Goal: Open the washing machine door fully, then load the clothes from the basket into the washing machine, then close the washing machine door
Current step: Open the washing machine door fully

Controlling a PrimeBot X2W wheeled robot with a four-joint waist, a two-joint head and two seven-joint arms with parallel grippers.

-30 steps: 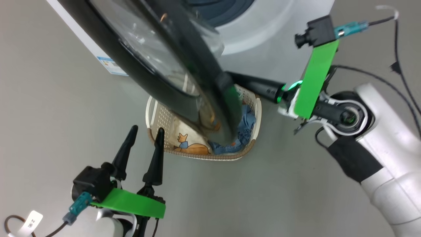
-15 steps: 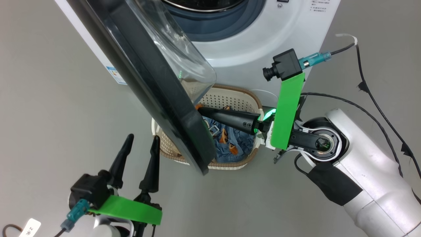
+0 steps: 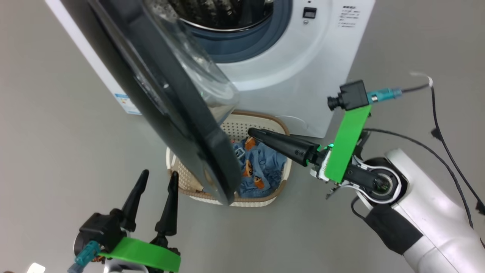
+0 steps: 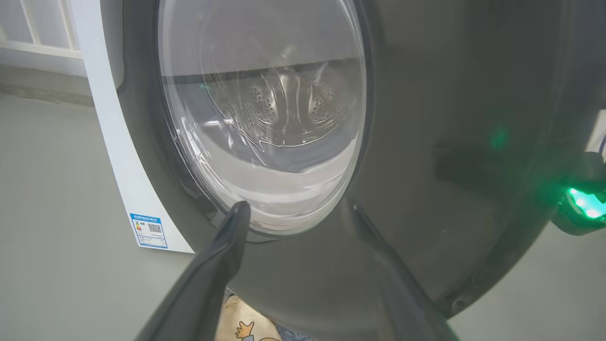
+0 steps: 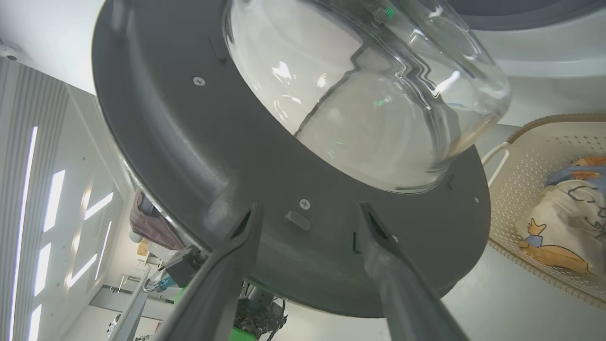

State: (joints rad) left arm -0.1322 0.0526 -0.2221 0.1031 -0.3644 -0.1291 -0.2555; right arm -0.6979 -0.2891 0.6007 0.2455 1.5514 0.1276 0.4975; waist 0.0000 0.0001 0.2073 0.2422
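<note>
The washing machine stands at the top with its steel drum exposed. Its door is swung out toward me, black rim and bulging glass over the basket. Blue printed clothes lie in the basket, with a cream garment beside them. My right gripper points left above the clothes, a short way from the door's inner face; its jaws are open and empty. My left gripper is open at the lower left, facing the door's outer side.
A blue label marks the machine's lower corner. Black cables trail over the grey floor on the right. The open door overhangs the basket's left half. Bare floor lies left of and in front of the basket.
The head camera has shifted, bringing more of the drum into view. My right gripper has drawn back to the right, off the door's lower edge. The left gripper stays open.
</note>
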